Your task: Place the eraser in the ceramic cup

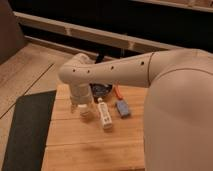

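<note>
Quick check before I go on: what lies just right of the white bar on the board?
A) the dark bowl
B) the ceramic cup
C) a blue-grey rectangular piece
C: the blue-grey rectangular piece lies right of the white bar; the ceramic cup is left of it, under the gripper.

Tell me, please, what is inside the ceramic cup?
Nothing inside shows: the gripper hangs over the ceramic cup, covering its mouth. Only its cream wall is visible; the eraser is unseen.
</note>
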{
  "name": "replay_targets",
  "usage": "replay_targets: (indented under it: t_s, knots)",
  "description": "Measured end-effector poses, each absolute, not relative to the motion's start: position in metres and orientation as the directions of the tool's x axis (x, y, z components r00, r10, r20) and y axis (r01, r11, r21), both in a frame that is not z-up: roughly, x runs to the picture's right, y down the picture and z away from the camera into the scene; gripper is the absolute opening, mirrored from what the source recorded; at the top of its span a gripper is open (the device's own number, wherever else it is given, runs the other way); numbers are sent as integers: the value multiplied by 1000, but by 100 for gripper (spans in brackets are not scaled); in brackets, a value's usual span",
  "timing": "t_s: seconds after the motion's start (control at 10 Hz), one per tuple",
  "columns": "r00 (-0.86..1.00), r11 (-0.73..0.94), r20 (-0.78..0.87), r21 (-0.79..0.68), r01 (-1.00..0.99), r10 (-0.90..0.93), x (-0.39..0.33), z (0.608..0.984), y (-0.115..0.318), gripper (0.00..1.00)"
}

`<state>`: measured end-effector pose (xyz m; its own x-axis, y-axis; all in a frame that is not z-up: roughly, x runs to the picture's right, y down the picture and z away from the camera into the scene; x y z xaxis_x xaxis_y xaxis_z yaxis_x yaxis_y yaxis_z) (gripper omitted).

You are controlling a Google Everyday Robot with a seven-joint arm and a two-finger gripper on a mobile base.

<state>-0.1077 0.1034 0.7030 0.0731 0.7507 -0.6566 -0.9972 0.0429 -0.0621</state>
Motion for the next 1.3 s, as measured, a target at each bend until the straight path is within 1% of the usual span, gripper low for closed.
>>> replay_targets:
  t_s: [0.8,1.0,1.3]
  knots:
    - [75,45,-652,-63,-997,754,-108,703,102,65]
    - [80,25,-585,-102,-995,807,-117,708,78,65]
    - [133,50,-430,-199,-979,893,-122,712,22,65]
